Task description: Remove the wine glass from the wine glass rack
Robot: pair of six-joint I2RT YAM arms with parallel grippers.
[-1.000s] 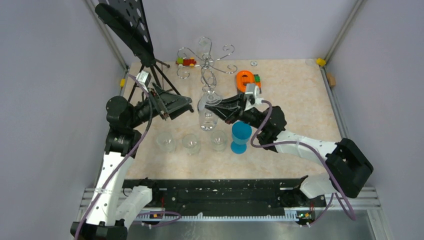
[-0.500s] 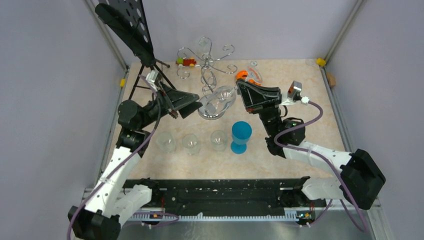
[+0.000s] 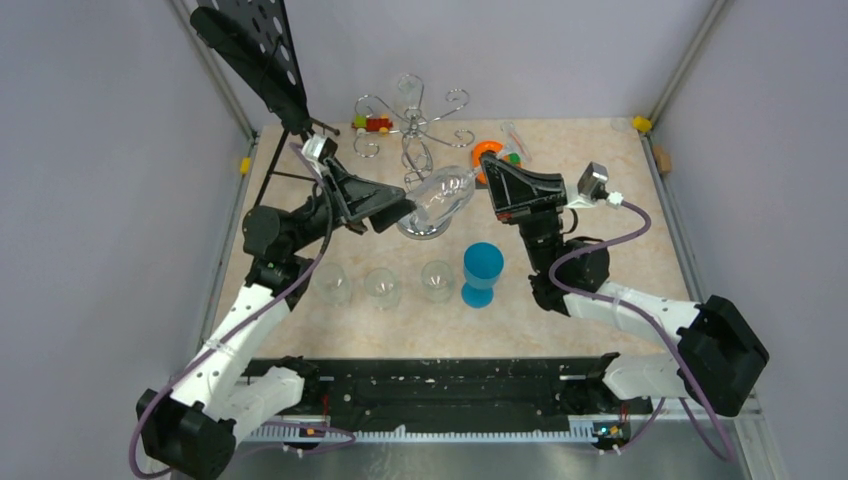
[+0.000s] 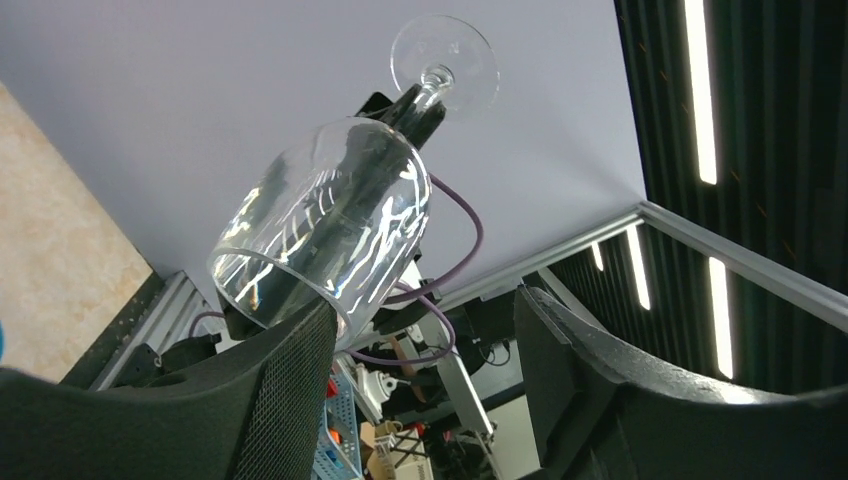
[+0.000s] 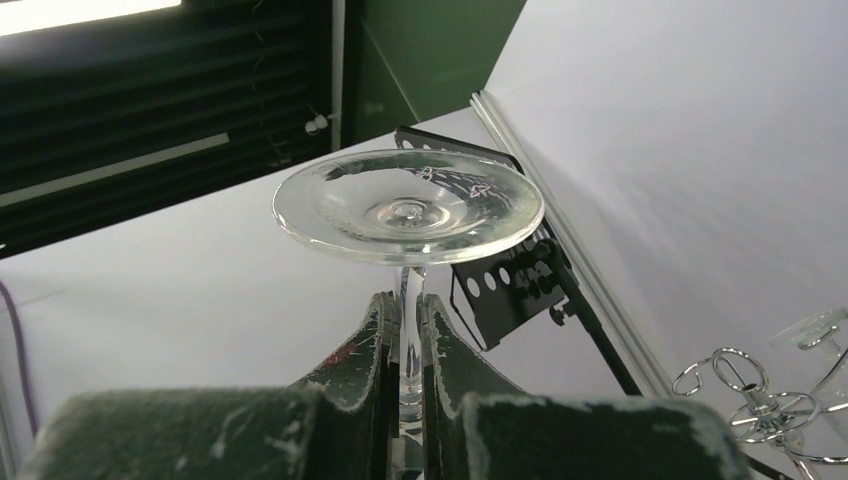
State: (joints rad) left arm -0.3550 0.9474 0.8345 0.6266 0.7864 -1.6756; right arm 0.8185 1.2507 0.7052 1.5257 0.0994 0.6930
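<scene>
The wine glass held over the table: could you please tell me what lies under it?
Seen from above, under the tilted wine glass sits the round mirrored base of the wine glass rack. The bowl overlaps its far edge and the stem's foot, so those are unclear.

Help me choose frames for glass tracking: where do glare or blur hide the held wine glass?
Top external: wine glass plainly visible, though transparent against the chrome rack base. Left wrist: bowl sharp, streaked with white reflections; ceiling strips blown out. Right wrist: foot crisp, near fingers blurred.
</scene>
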